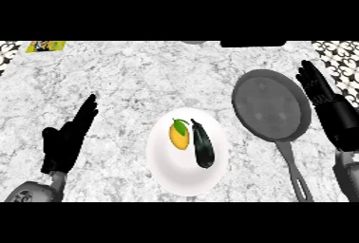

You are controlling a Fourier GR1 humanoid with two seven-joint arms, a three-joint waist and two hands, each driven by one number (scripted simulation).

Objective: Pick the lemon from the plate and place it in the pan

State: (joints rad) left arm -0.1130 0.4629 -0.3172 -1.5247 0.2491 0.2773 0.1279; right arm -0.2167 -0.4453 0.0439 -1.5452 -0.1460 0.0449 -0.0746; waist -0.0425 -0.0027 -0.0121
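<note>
Right hand (319, 90), black, fingers straight and close together, holds nothing. It stands just past the right rim of the pan, well apart from the lemon. The small yellow lemon w/ a green leaf at its far end (179, 136) lies left of centre on the round white plate (186, 178), not yet picked. Close along its right side, touching or a hair apart (can't tell which), lies a long dark eggplant (203, 144), roughly parallel to it. That leaves the lemon's left side and top free, so a grasp prob. has to come from above or from the left to avoid nudging the eggplant. The plate sits mid-desk, near the robot. Just right of it is the round dark-grey frying pan (270, 104), nothing in it, w/ its thin handle running back toward the lower edge. The pan thus lies open beside the plate, so the carry looks short. Left hand (67, 140) rests at the view's left, fingers up and relaxed, holding nothing. All of it stands on the grey-white marbled desk (133, 80). Task looks at its start: reach not begun.
</note>
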